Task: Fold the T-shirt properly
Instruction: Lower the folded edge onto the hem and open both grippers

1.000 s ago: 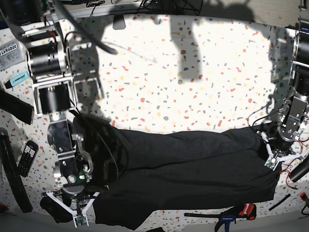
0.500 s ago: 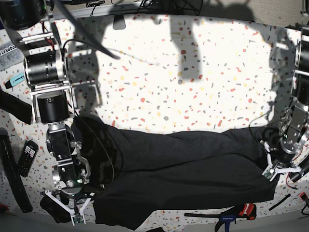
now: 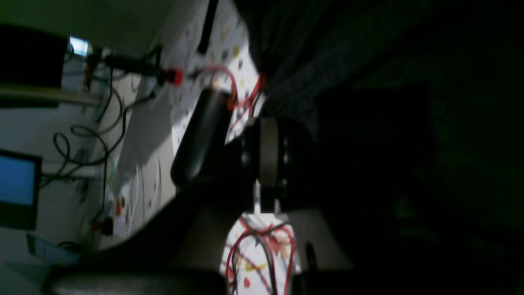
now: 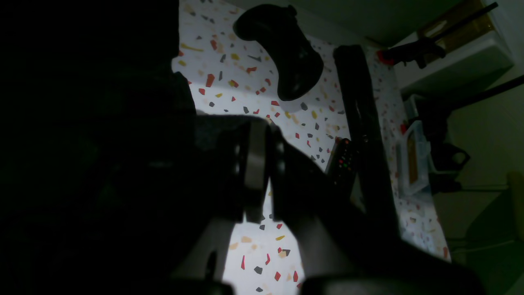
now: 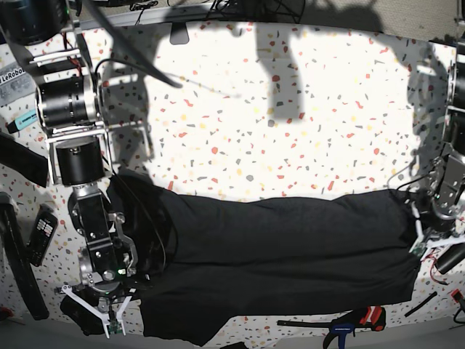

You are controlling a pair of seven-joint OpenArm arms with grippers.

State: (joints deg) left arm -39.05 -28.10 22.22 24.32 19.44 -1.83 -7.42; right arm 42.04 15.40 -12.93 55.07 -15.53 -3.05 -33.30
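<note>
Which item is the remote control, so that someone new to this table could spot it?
Find the big black T-shirt, then the right arm lying over its left end in the base view. Just beyond is the remote: small, dark, and unlike the longer black bar beside it, covered in buttons.

One remote [image 5: 43,234]; several clamps [image 5: 347,324]; two arms [image 5: 93,233] (robotic).

- Right arm [image 5: 91,203] angled down, end effector [image 5: 110,314] shut.
- Left arm [image 5: 450,167] at frame edge, end effector [image 5: 421,243] shut.
</note>
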